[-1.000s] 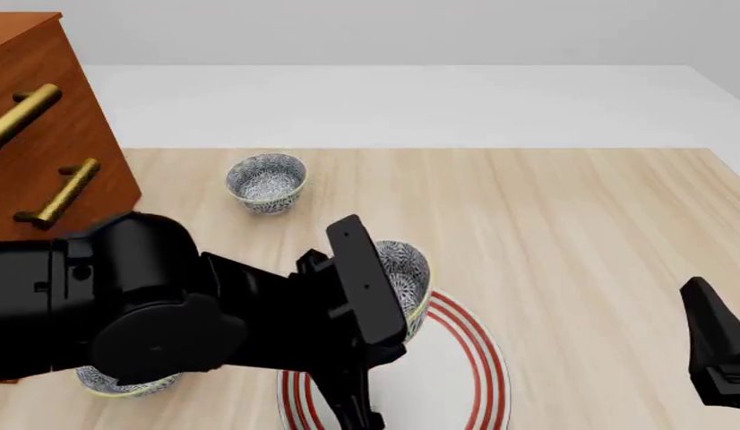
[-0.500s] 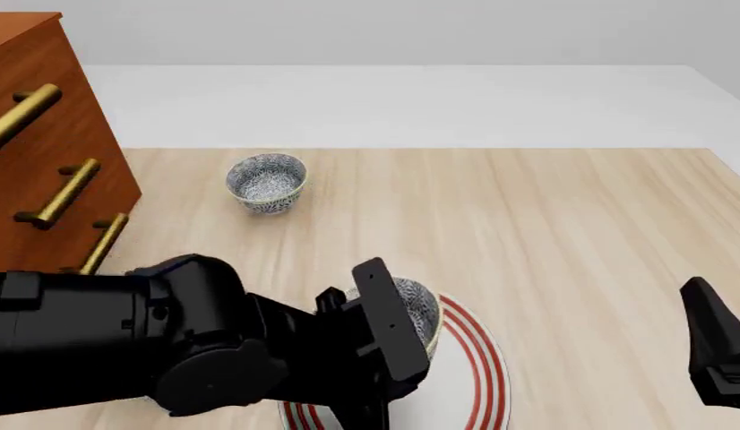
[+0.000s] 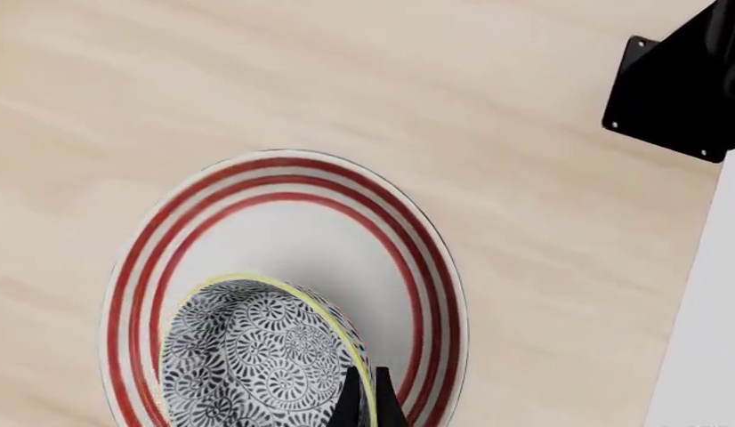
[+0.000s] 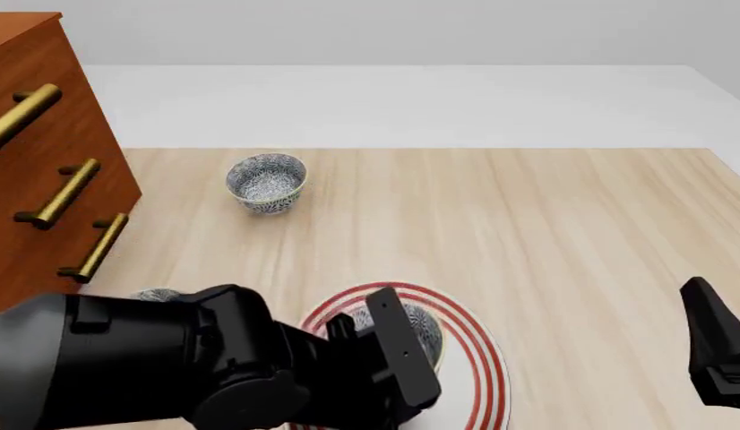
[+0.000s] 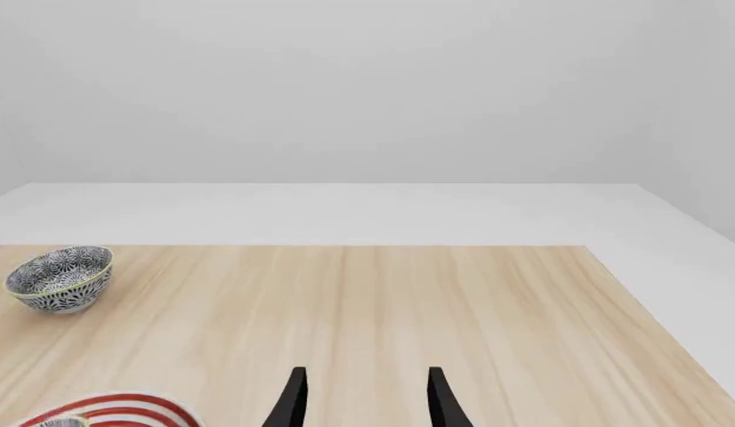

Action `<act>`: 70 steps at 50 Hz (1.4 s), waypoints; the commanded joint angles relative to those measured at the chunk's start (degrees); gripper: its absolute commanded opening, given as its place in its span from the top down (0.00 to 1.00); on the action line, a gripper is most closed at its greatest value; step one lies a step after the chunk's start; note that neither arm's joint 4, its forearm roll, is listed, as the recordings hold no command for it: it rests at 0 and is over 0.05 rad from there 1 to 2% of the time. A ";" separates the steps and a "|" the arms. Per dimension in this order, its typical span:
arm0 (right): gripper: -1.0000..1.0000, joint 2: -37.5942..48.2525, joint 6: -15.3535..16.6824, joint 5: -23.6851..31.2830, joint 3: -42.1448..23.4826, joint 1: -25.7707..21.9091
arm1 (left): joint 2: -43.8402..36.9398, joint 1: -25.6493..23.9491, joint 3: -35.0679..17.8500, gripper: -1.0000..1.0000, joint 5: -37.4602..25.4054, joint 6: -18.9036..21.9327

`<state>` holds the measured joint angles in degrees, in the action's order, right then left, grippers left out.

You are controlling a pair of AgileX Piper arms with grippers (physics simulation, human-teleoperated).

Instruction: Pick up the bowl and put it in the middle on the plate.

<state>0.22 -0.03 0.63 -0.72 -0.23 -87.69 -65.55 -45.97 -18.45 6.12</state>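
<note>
The bowl, blue-grey floral with a pale yellow rim, sits low over the white, red-ringed plate. My left gripper is shut on the bowl's rim, one finger inside and one outside. In the front view my left arm hides most of the bowl and the near half of the plate. I cannot tell whether the bowl touches the plate. My right gripper hovers open and empty above the table's right side, well away from the plate rim.
A look-alike bowl stands on the far left of the table, also seen as the bowl in the right wrist view. Another bowl peeks out behind my left arm. A wooden dresser with brass handles is at the left. My right arm waits at the right edge.
My left arm has come down and toward the near edge, carrying the bowl from above the plate's far rim to low over the plate. The right arm has not moved.
</note>
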 commanded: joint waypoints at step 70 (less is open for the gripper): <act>0.00 0.00 0.00 0.00 0.00 -0.01 | 1.11 -3.36 -3.04 0.00 -2.96 -0.66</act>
<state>0.22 -0.02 0.63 -0.72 -0.22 -88.91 -69.14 -48.32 -19.65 4.55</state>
